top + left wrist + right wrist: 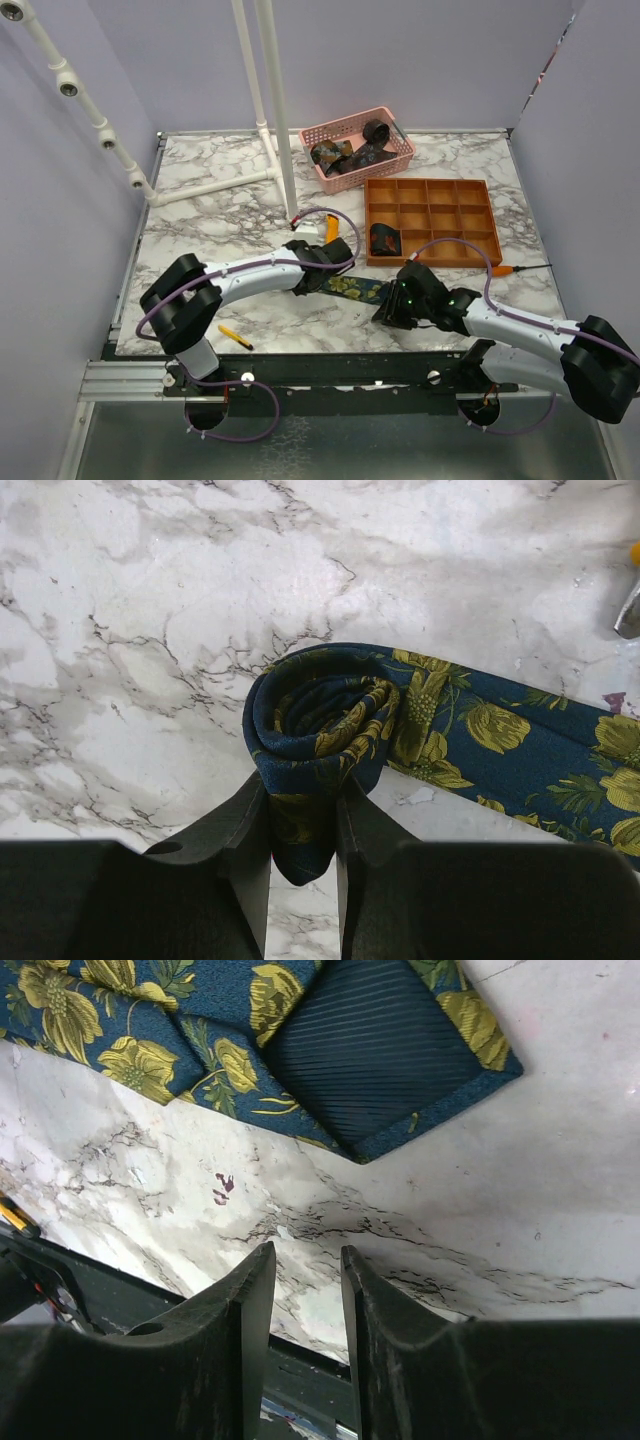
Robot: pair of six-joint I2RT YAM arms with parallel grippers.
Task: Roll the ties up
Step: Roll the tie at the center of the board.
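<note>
Coil (320, 715) of navy floral tie (352, 288) sits pinched in my left tool (302, 795), tail lying flat rightward on counter (150, 600). My right tool (305, 1260) hovers part open, empty, just short of wide tip (390, 1050). Best bet: tension tail, align edges, wind slowly.

My blue tie (470, 730) has yellow flowers on it. One end is wound into a little roll (320, 715), and that roll is pinched in my left gripper (303, 815). The rest lies flat, reaching over to my right gripper (308, 1280). Its pointy end (380, 1050) lies just in front of that gripper, turned over to show dark stripes.
</note>
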